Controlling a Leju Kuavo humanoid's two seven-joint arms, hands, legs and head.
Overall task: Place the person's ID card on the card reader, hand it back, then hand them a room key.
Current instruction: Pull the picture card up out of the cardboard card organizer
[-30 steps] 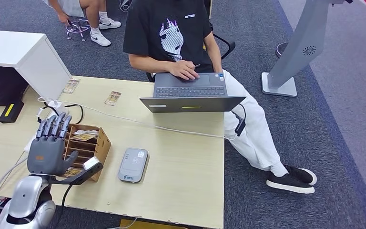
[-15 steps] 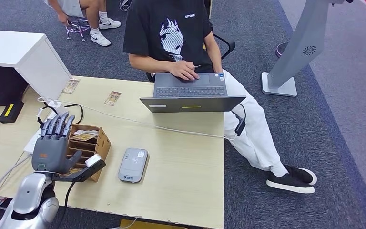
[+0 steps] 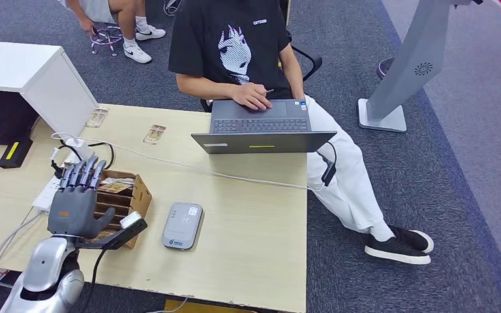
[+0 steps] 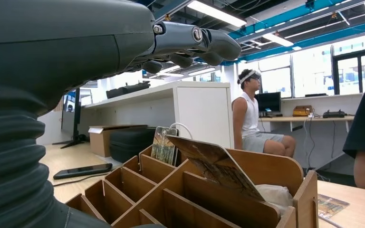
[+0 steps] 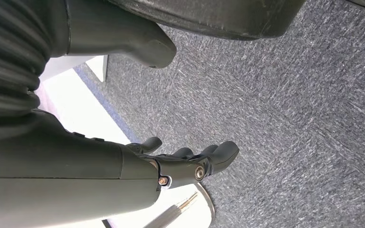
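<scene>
My left hand (image 3: pixel 74 203) is raised over the near left side of the table, fingers straight and apart, holding nothing. It hovers just above the near end of a wooden card holder (image 3: pixel 141 196). The holder's slots keep picture cards (image 3: pixel 115 187). In the left wrist view the hand (image 4: pixel 123 42) is above the holder (image 4: pixel 266 175), where one card (image 4: pixel 216 164) leans across the slots. A grey card reader (image 3: pixel 182 225) lies flat to the right of the holder. Two loose cards (image 3: pixel 154 134) (image 3: pixel 96 117) lie near the table's far edge. My right hand (image 5: pixel 190 164) hangs over carpet, holding nothing.
A person in a black shirt (image 3: pixel 231 39) sits at the far side with a hand on an open laptop (image 3: pixel 261 127). A white cable (image 3: pixel 235 176) crosses the table (image 3: pixel 254 228). A white cabinet (image 3: pixel 32 78) stands at the left. Another person (image 4: pixel 249 118) sits beyond it.
My left hand has drifted a little to the right and lower, closer over the wooden holder. The person, laptop and card reader have stayed put.
</scene>
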